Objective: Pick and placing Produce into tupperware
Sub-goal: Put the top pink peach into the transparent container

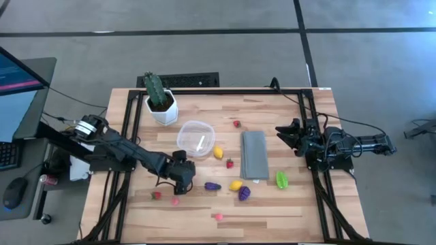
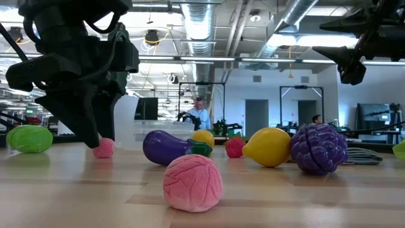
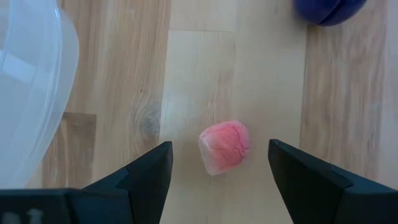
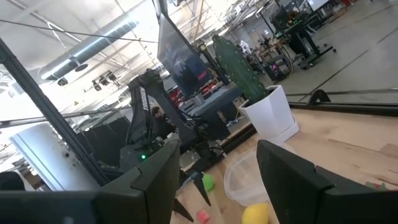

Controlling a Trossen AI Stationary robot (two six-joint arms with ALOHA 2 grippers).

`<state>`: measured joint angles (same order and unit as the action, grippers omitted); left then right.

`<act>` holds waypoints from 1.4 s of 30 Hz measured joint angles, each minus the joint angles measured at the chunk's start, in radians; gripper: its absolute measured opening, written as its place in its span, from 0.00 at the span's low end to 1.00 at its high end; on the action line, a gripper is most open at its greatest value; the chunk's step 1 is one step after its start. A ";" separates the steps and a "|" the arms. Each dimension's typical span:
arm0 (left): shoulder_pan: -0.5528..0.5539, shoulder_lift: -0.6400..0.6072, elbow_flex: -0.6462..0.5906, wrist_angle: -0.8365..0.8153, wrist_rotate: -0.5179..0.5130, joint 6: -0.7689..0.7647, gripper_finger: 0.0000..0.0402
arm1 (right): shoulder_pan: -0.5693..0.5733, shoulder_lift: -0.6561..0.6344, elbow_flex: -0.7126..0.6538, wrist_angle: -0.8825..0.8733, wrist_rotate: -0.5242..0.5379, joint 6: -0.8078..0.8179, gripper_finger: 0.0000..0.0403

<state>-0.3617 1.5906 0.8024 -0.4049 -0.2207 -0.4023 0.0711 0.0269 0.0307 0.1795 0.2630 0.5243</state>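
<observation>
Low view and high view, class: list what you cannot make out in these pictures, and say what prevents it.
- Tupperware in the low view: partly hidden behind the eggplant.
- Tiny red produce in the high view: too small to identify.
- Purple piece in the left wrist view: cut off by the picture's edge.

toy produce (image 1: pixel 236 185) beside clear tupperware (image 1: pixel 195 137)

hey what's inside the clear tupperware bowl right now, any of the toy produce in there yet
Nothing shows inside the tupperware: from above its clear bottom looks bare, apart from a bright glare streak. The produce lies outside it on the table. The open left gripper straddles a pink piece beside it.
</observation>
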 joint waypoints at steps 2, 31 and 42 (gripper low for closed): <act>0.006 0.000 -0.006 0.017 0.009 0.001 0.64 | 0.000 0.000 0.000 0.000 0.000 0.000 0.59; 0.031 0.000 -0.035 0.076 0.078 0.025 0.42 | 0.000 0.000 0.000 -0.023 0.000 0.000 0.59; 0.031 0.000 -0.035 0.083 0.077 0.026 0.32 | 0.000 0.000 0.000 -0.023 0.000 0.000 0.59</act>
<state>-0.3302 1.5902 0.7673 -0.3223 -0.1436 -0.3767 0.0711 0.0269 0.0307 0.1562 0.2630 0.5240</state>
